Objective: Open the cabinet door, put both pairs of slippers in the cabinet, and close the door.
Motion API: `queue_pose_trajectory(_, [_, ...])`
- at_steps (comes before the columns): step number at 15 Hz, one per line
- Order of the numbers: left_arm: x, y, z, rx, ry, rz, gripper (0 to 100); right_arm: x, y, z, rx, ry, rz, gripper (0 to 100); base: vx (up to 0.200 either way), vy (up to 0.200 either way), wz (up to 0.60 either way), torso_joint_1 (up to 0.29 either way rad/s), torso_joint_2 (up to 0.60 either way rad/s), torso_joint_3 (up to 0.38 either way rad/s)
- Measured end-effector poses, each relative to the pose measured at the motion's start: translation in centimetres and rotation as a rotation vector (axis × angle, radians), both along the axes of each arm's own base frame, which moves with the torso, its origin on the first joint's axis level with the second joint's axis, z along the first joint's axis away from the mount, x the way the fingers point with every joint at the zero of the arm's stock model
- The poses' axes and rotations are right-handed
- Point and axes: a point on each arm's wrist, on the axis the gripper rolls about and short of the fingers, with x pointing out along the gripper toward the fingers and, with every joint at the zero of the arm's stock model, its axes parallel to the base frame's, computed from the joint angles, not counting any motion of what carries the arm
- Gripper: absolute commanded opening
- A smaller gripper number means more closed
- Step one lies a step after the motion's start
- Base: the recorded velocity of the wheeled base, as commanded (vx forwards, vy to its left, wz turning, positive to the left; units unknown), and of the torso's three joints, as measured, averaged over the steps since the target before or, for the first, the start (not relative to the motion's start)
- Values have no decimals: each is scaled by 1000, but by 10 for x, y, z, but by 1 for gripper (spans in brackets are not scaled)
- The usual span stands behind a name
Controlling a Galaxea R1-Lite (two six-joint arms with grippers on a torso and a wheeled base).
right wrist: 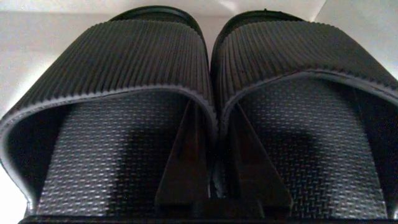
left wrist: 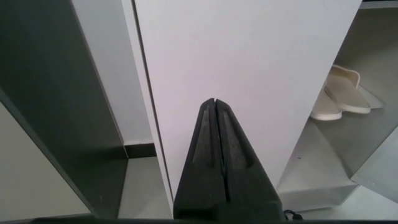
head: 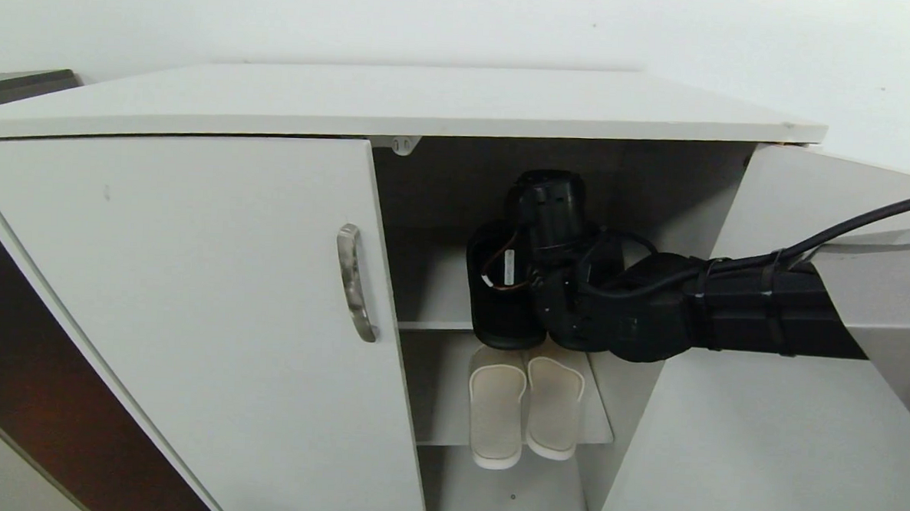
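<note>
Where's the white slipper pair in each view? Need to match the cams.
Head view: white slippers side by side on the lower shelf, under the black slippers, right of the closed door.
Left wrist view: white slippers on that shelf, past the closed door's free edge.
Right wrist view: not in it; the right gripper grips the black slippers.
Shared landmark, head and left wrist: the closed door's edge.

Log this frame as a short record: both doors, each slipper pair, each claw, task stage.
left door: closed
right door: swung open
white slippers: side by side on the lower shelf, heels overhanging its front edge
black slippers: pinched together by the right claw at upper-shelf height; cannot tell whether they rest on it
left claw: shut, empty, facing the left door
stage: one pair stowed, the other in grip, right door not yet closed
</note>
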Motion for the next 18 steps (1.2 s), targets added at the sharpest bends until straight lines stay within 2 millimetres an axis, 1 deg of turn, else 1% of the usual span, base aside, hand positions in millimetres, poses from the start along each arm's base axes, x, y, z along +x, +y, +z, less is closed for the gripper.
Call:
queue_pose_trajectory(5, [0, 0, 0, 0, 0, 0, 0, 0, 0, -6, -13, 12, -1, 0, 0, 0, 0, 0, 0, 0])
queue_pose_trajectory(6, [0, 0, 0, 0, 0, 0, 0, -1, 0, -6, -14, 14, -2, 100, 0, 0, 0, 0, 0, 0])
queue_pose_trajectory(11, [0, 0, 0, 0, 0, 0, 0, -4, 0, -7, -16, 17, 1, 100, 0, 0, 0, 0, 0, 0])
queue_pose_trajectory(18, [0, 0, 0, 0, 0, 0, 0, -37, 1, 1, -33, 15, 12, 100, 0, 0, 0, 0, 0, 0])
